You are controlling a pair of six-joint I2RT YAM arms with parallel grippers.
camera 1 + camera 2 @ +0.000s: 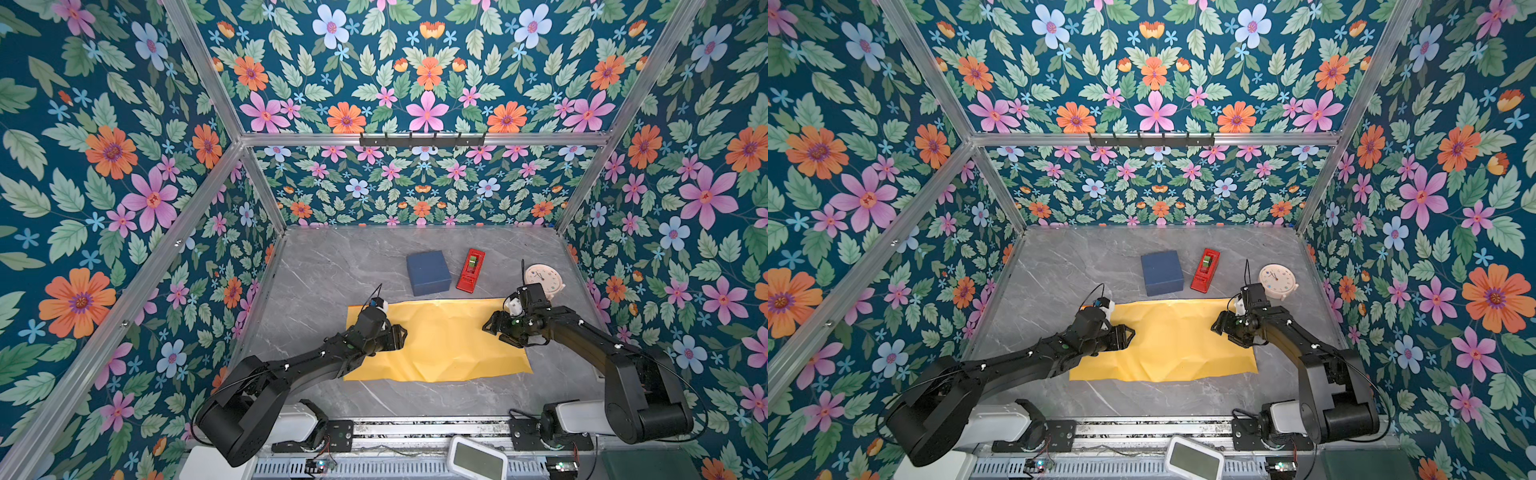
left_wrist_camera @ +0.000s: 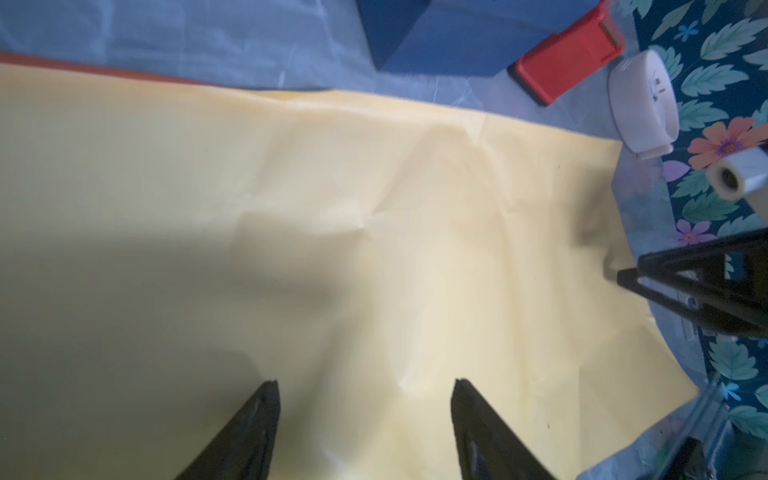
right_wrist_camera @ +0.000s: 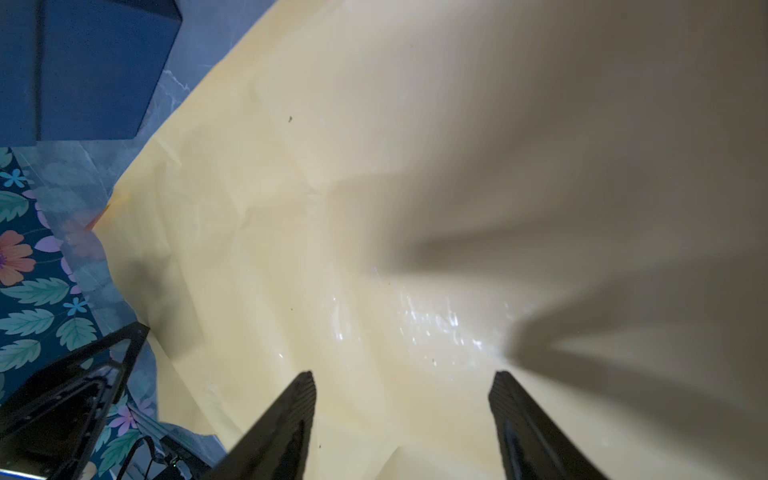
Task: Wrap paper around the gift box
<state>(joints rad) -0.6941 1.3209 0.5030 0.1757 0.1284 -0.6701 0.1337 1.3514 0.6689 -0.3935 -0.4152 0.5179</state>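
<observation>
I see the paper (image 1: 440, 338) spread yellow side up at lower centre in both top views, with the gift box (image 1: 428, 272) just above its upper edge and a red tape dispenser (image 1: 470, 270) right of the box. My left gripper (image 2: 365, 386) and right gripper (image 3: 401, 376) are over the sheet's left and right ends, jaws wide, gripping nothing. The writing on the clock (image 1: 543, 277) face is too small to read
</observation>
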